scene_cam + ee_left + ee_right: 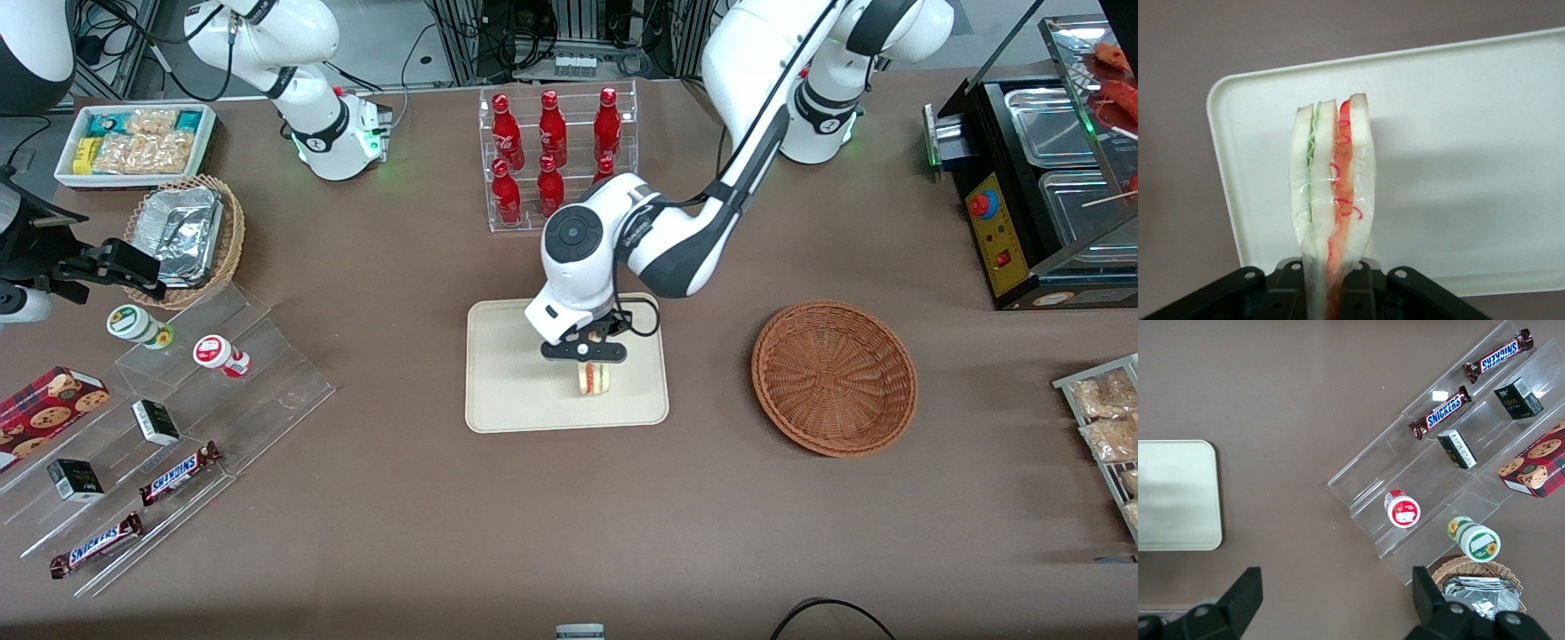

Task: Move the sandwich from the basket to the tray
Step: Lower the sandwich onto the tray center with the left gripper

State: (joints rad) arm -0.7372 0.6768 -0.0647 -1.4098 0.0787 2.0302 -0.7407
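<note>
Six red bottles near gripper, sandwich, tray.

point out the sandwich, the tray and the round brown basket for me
sandwich (1333, 193): left wrist view, on its cut edge, clamped in the tool (594, 366).
tray (507, 400): front view, bare surface near its front rim.
basket (834, 377): front view, woven bottom.

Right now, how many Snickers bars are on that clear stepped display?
2. Both Snickers bars lie on the clear stepped display; one lies nearer the front camera. The gripper holds the sandwich over the tray.
</note>
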